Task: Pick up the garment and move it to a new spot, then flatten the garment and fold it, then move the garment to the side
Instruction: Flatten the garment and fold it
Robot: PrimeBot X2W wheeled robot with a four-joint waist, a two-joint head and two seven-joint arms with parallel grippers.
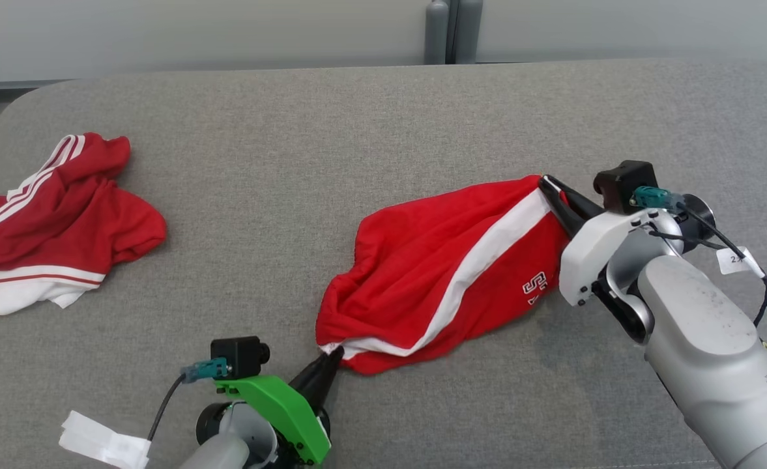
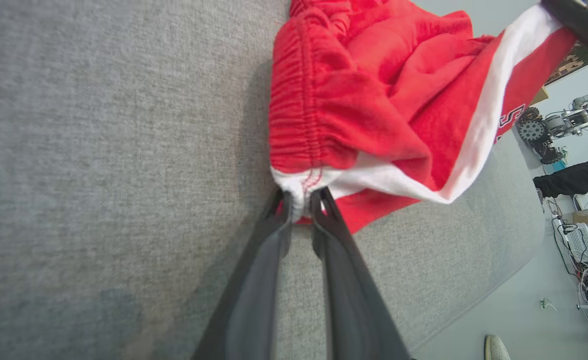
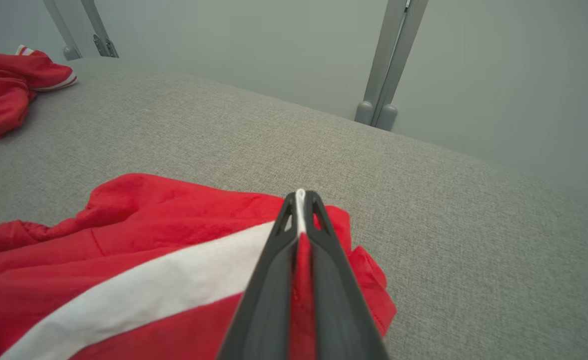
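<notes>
Between the left pincer (image 1: 332, 355) and the right pincer (image 1: 548, 185), the red garment (image 1: 435, 273) lies rumpled on the table (image 1: 357, 130). Each grips one corner (left: the waistband (image 2: 294, 125)).

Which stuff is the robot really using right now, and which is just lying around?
In the job: bright red shorts with a white side stripe; left gripper, pinching their white corner; right gripper, pinching the other end; grey fabric tabletop under them.
Just lying about: crumpled dark red and white garment at the left; grey post behind the table.
</notes>
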